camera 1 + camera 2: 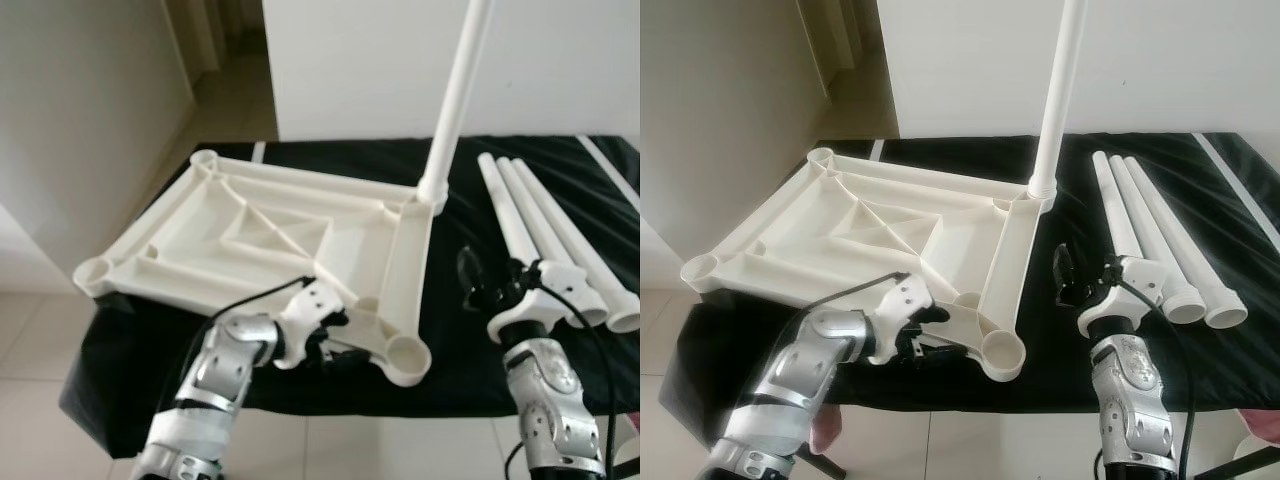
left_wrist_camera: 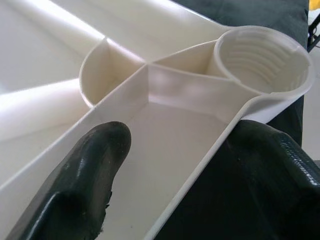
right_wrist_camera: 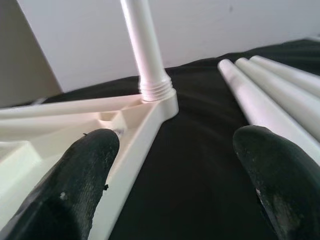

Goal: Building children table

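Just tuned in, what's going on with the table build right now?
The white tabletop lies upside down on the black-covered surface, with one leg already standing in its far corner socket. The left tool grips the tabletop's rim beside the near corner socket, one finger inside the rim and one outside. The right tool hangs open over the cloth, between the tabletop and the three loose legs lying side by side. Three sockets are still without legs.

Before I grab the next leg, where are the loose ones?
The three loose legs lie side by side on the black cloth, on the robot's right, just beyond the right claw.
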Available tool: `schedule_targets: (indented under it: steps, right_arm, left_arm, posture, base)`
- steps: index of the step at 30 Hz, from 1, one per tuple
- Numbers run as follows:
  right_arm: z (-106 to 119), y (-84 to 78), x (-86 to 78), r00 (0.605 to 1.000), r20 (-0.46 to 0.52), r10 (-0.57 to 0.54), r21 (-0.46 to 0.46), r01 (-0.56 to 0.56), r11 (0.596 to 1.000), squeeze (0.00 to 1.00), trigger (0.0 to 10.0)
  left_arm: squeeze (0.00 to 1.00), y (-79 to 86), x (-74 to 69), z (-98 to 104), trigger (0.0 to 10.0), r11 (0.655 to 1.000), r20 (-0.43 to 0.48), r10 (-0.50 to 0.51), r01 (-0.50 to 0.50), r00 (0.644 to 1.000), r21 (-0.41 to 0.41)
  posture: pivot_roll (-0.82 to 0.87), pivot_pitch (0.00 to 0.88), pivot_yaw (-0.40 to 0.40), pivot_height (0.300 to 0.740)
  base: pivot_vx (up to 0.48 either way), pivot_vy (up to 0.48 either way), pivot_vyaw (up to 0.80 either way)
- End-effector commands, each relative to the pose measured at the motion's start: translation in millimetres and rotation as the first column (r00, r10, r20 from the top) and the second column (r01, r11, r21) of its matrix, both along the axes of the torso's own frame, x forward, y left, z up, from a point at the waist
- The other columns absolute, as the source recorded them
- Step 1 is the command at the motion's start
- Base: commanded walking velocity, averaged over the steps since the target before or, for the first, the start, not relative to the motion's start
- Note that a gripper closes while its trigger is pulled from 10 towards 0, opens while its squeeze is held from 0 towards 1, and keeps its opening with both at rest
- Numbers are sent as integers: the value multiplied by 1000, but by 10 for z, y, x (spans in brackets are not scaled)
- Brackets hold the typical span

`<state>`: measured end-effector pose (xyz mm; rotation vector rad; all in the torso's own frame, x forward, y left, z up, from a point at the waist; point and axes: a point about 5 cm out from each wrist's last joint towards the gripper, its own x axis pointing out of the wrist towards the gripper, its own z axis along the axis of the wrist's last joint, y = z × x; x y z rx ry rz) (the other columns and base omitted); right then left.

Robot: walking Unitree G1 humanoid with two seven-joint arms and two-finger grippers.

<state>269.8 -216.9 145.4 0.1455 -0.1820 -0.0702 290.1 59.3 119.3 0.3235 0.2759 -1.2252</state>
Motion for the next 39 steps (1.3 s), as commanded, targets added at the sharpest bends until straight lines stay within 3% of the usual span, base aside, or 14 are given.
schedule_targets:
  steps: [1, 3, 5, 12, 21, 33, 39]
  right_arm:
    - [8, -25, 24, 999, 6, -38, -31, 38, 999, 0, 10000]
    - [17, -54, 30, 998, 8, -66, -44, 66, 997, 0, 10000]
    - [10, -164, 42, 988, -3, -155, -68, 154, 986, 0, 10000]
    - [-57, -348, 48, 957, -57, -286, -93, 280, 955, 0, 10000]
    - [-173, -467, 57, 921, -151, -358, -98, 346, 933, 0, 10000]
    - [-315, -479, 101, 906, -294, -304, -96, 289, 953, 0, 10000]
    - [-357, -489, 128, 906, -309, -288, -94, 273, 958, 0, 10000]
  left_arm:
    - [0, 50, 174, 137, 10000, 915, 232, 400, -399, 887, -52]
    - [0, -3, 138, 180, 10000, 930, 238, 367, -359, 899, -76]
    - [0, -136, -3, 330, 10000, 965, 241, 236, -198, 941, -171]
    - [0, -296, -155, 435, 10000, 967, 173, 97, -52, 980, -251]
    - [0, -417, -177, 583, 10000, 952, 168, 85, -31, 982, -303]
    - [0, -454, -182, 613, 10000, 953, 155, 81, -31, 985, -302]
    - [0, -470, -193, 613, 10000, 954, 155, 73, -23, 985, -299]
  posture:
    - [8, 0, 41, 740]
    - [8, 0, 40, 740]
    - [12, 0, 38, 740]
    - [9, 0, 36, 740]
    - [3, 0, 37, 740]
    - [0, 0, 39, 740]
    - [-2, 0, 42, 740]
  base:
    - [0, 0, 0]
    - [0, 0, 0]
    - [0, 0, 0]
    - [0, 0, 0]
    - [0, 0, 0]
    - [0, 0, 0]
    - [0, 0, 0]
